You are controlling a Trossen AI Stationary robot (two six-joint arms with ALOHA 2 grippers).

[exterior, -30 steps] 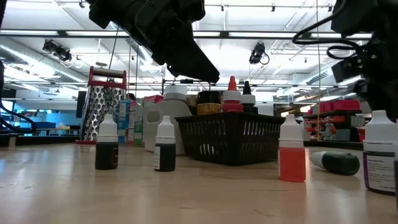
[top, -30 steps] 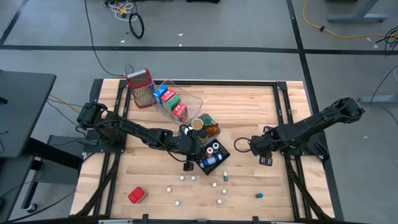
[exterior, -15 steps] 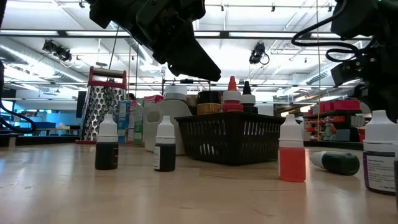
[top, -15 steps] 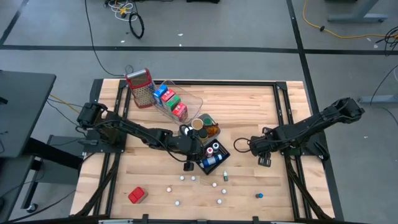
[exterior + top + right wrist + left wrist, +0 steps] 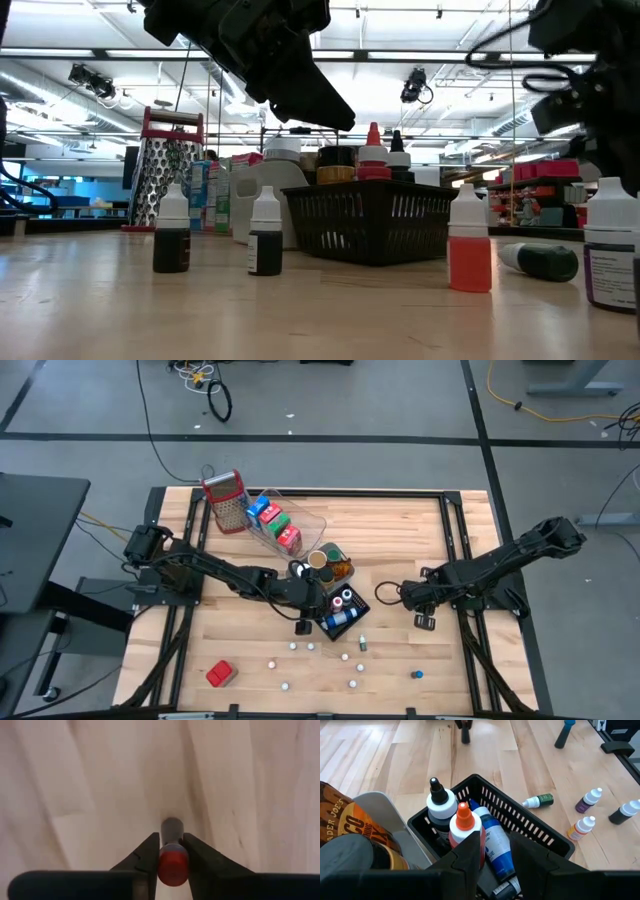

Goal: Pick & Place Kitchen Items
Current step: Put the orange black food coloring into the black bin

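My left gripper (image 5: pixel 497 857) (image 5: pixel 318 603) hovers open over the black basket (image 5: pixel 540 832) (image 5: pixel 345 622), which holds a red-capped bottle (image 5: pixel 465 822), a black-capped one (image 5: pixel 439 800) and a blue one (image 5: pixel 492 840). My right gripper (image 5: pixel 172 857) (image 5: pixel 425 618) is at the table's right middle, shut on a small grey bottle with a red cap. Red, blue and green cartons (image 5: pixel 272 520) sit in a clear tray. Several white-capped dropper bottles (image 5: pixel 311 647) stand near the front edge; a green one (image 5: pixel 538 800) lies beside the basket. My right gripper pinches the small bottle by its red cap (image 5: pixel 172 867) between the two fingers, coming from above and pointing down at the wood. The bottle's grey body (image 5: pixel 172 827) sticks out beyond the fingertips. Whether it touches the table, I cannot tell.
A metal grater with a red top (image 5: pixel 226 503) stands at the far left. A grey tray with jars (image 5: pixel 326 560) lies just beyond the basket. A red carton (image 5: pixel 219 674) and a blue cap (image 5: pixel 416 673) lie near the front edge. Bare wood (image 5: pixel 400 530) spreads toward the far right.
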